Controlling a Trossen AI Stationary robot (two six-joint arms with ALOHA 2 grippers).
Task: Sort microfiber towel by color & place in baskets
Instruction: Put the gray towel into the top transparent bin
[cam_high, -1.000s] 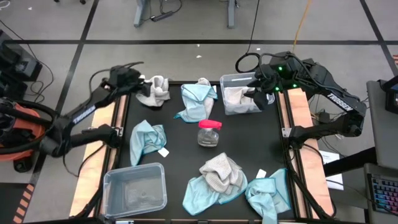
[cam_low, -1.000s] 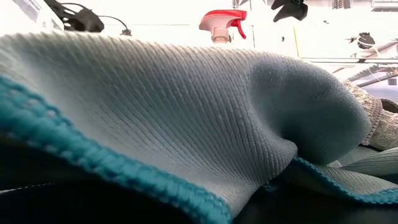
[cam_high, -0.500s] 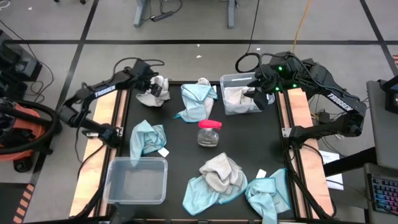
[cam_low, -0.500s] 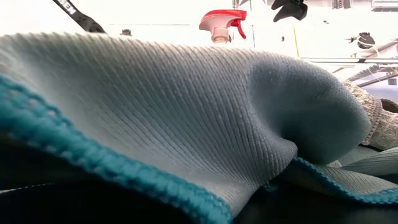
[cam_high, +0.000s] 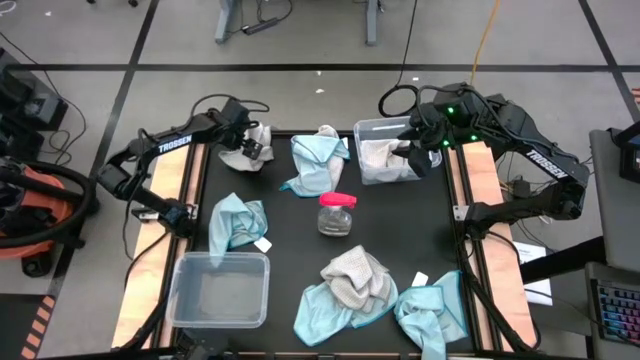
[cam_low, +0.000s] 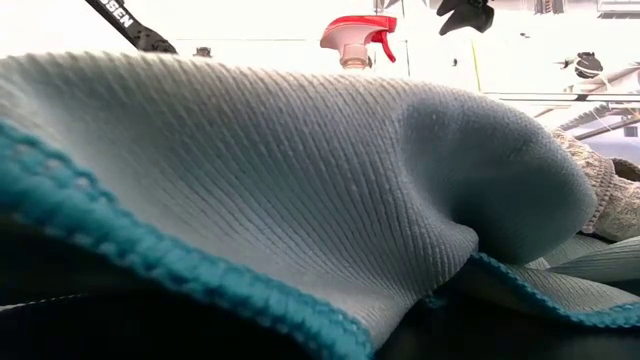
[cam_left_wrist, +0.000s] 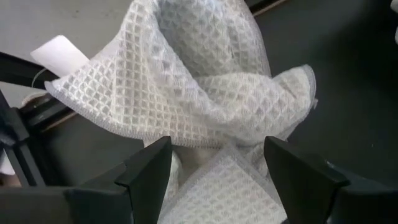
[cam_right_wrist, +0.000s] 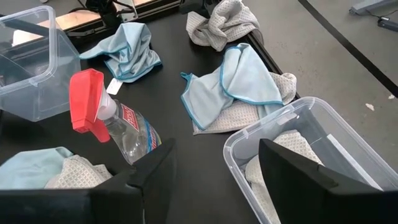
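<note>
A white-grey waffle towel (cam_high: 252, 146) lies bunched at the table's far left corner. My left gripper (cam_high: 243, 143) hangs over it, open; in the left wrist view the towel (cam_left_wrist: 205, 93) lies between and ahead of the gripper (cam_left_wrist: 214, 180). My right gripper (cam_high: 420, 150) waits open above the far-right basket (cam_high: 372, 128), which has a pale towel (cam_right_wrist: 292, 155) lying in it. A second basket (cam_high: 218, 290) stands near left. Blue towels (cam_high: 320, 160) (cam_high: 235, 225) (cam_high: 430, 312) and a grey towel (cam_high: 355, 275) lie spread on the black table. My left gripper comes at the white-grey towel from above, its fingers (cam_left_wrist: 149, 177) standing either side of a raised fold (cam_left_wrist: 217, 155). I cannot tell whether they touch the cloth.
A clear spray bottle with a red trigger head (cam_high: 337, 213) stands mid-table, also seen in the right wrist view (cam_right_wrist: 118, 124). In the low view a blue towel (cam_low: 300, 200) fills nearly the whole picture. Cables lie on the floor beyond the far edge.
My left gripper has turned and come down lower over the white-grey towel, and is still moving slowly. The right arm has kept still.
</note>
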